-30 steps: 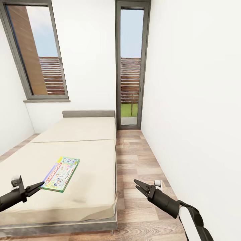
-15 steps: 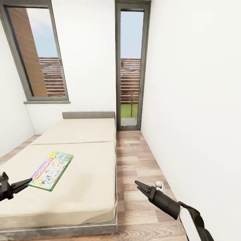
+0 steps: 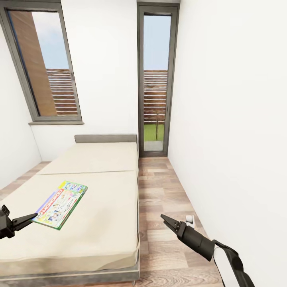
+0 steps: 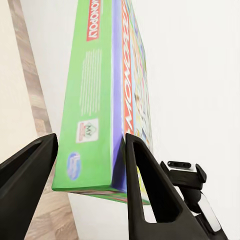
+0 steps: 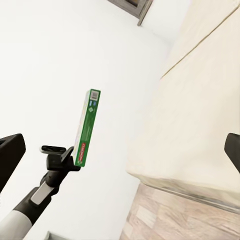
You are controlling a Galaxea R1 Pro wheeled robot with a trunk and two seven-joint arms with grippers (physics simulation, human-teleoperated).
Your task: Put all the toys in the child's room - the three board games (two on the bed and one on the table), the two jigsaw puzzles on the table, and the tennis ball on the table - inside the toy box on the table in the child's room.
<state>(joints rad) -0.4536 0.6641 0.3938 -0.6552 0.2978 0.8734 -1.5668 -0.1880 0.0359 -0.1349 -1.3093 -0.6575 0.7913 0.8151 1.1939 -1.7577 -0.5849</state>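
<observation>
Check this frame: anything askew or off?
Nothing damaged or spilled. The Monopoly box is off the bed, held by one end in the left gripper, tilted. The right gripper hangs open and empty over the floor.

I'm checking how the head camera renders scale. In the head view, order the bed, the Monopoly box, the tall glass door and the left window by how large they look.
1. Bed, though nearness inflates it.
2. Left window and tall glass door: too alike to rank.
3. Monopoly box, smallest.
</observation>
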